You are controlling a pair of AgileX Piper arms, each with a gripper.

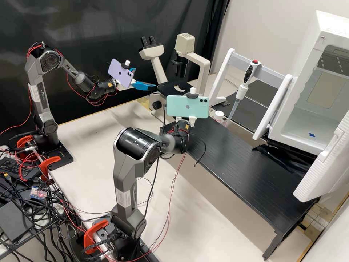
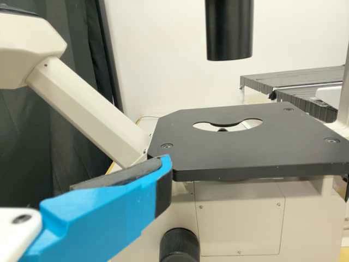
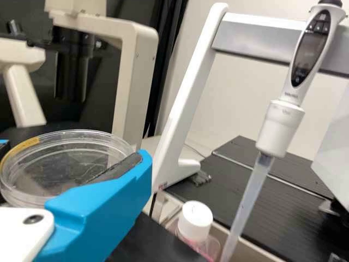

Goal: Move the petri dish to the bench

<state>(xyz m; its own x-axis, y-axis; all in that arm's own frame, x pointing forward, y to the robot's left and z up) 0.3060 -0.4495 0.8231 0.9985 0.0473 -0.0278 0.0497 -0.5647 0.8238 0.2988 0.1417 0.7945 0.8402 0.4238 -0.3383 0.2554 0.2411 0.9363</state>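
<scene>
Presently, petri dish (image 3: 52, 173) clamped between the right hand's (image 3: 72, 152) fingers, near the capped bottle (image 3: 195, 221). Left hand (image 1: 144, 78) apart, beside microscope stage (image 2: 240, 144). Risk: uneven finger pressure could tilt or drop the dish; swinging wide could knock the hanging pipette (image 3: 281, 125).

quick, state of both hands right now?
Left hand: open, holding nothing, beside the microscope.
Right hand: closed on the petri dish, holding it between its fingers.
</scene>
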